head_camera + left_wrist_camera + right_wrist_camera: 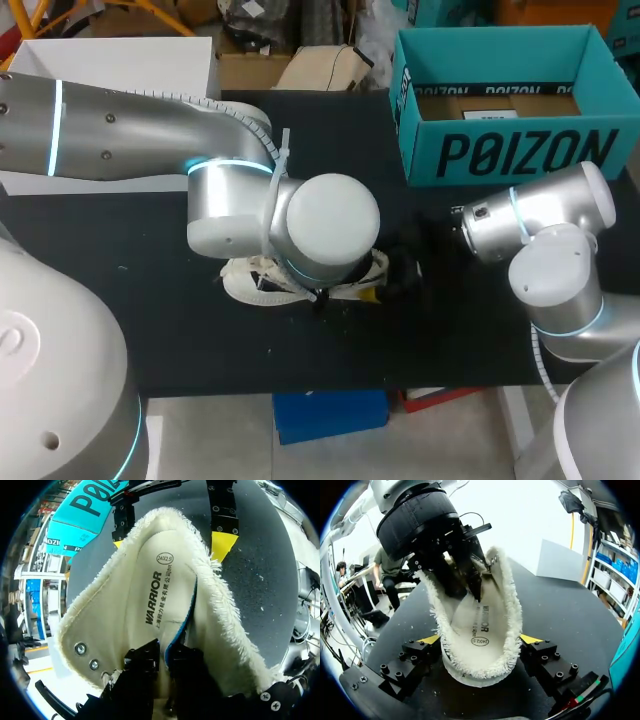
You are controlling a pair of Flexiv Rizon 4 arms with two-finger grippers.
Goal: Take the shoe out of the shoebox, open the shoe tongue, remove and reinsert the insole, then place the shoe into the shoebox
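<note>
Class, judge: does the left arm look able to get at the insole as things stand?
Probably yes: the shoe gapes wide, the right gripper clasps its end, and the left gripper is down inside it, pinching the insole at its raised edge.

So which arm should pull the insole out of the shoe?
Left, I think. The left pincer is inside the shoe, pinching the insole by its blue edge. The right pincer grips the shoe's end from both sides, better for holding it steady.

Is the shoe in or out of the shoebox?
Out: the shoe lies on the black table, well apart from the teal shoebox.
</note>
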